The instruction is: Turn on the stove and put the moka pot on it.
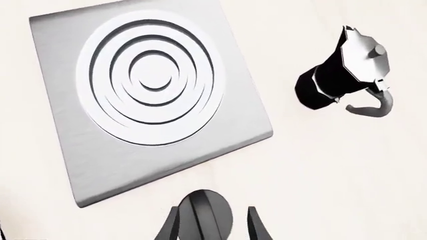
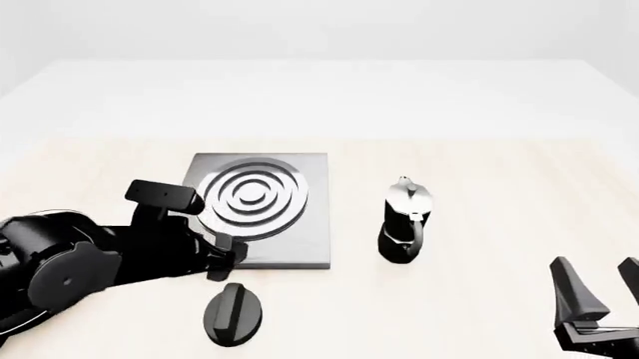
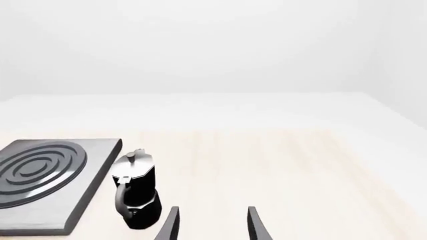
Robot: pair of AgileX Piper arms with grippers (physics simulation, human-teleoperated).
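While the moka pot [image 2: 405, 222] stands upright on the table [image 2: 479, 187] just right of the stove [image 2: 262, 209], both grippers are spread and empty: the left gripper [image 1: 215, 229] over the black knob [image 2: 233, 313], the right gripper [image 2: 599, 288] well apart. Rigid, glossy and likely slippery, the pot seems best pinched at its faceted waist or curved handle.

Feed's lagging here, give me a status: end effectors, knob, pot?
Left end effector open, over the knob, not gripping. Right end effector open, idle, near side of the pot. Pot upright on table beside stove. Nothing in the way.
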